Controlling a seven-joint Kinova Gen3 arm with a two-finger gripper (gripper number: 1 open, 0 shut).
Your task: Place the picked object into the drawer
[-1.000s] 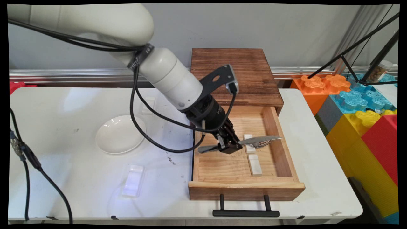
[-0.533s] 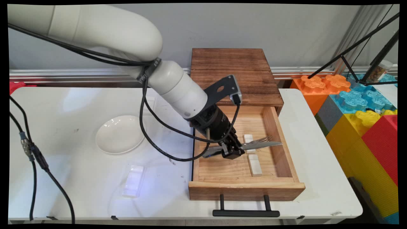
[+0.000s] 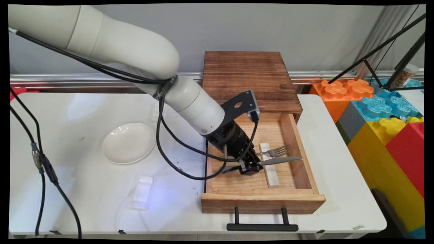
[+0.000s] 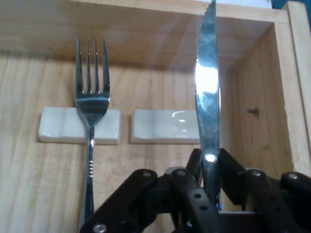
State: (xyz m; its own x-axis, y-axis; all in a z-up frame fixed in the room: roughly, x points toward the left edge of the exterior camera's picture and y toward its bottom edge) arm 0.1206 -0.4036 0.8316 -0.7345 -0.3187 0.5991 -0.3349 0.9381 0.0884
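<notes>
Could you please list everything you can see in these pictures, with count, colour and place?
knife: 1, silver, held by its handle over the open drawer, blade above the near rest
fork: 1, silver, in the drawer, lying across the far rest
rests: 2, white, end to end in the drawer
drawer: 1, light wood with a black handle, pulled open from the cabinet
cabinet: 1, dark wood, at the table's far edge
bowl: 1, white, on the table left of the drawer
clear block: 1, near the table's front edge
table: 1, white
foam blocks: several, orange, blue, yellow, red, right of the table
gripper: 1, black, shut on the knife
</notes>
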